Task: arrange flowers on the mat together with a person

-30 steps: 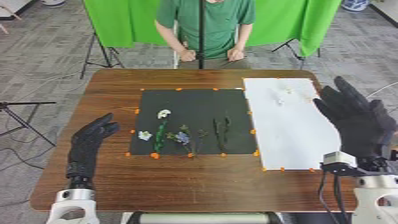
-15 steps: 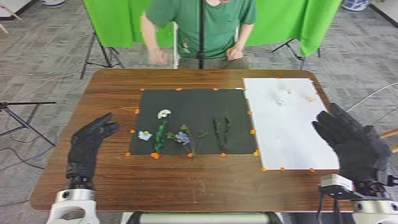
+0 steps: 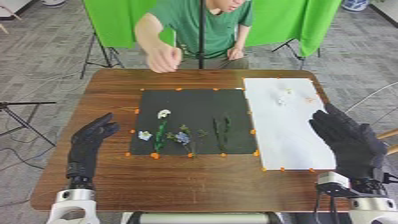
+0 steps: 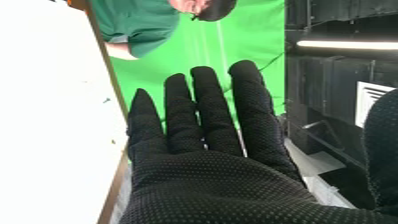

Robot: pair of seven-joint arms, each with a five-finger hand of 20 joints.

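In the head view, my left hand (image 3: 89, 142) is open over the table's left side, left of the dark mat (image 3: 191, 100). My right hand (image 3: 351, 145) is open at the white sheet's right edge, holding nothing. The right wrist view shows my right hand (image 4: 213, 175) with straight fingers. On the mat lie a white flower (image 3: 163, 114) with a green stem, a small pale flower (image 3: 145, 135), a bluish flower (image 3: 182, 136) and dark green stems (image 3: 222, 132). Small white flowers (image 3: 282, 97) lie on the white sheet (image 3: 284, 135). A person's hand (image 3: 164, 57) hangs above the table's far edge.
Orange markers (image 3: 155, 155) line the edges of the mat and sheet on the brown table (image 3: 178, 185). The person (image 3: 200, 30) sits across the table, the other hand (image 3: 234, 53) low at the body. A thin dark pole (image 3: 202, 45) rises near the far edge.
The person's one hand has risen from the body and come forward to the table's far edge. My right hand has sunk a little. My left hand has kept still.
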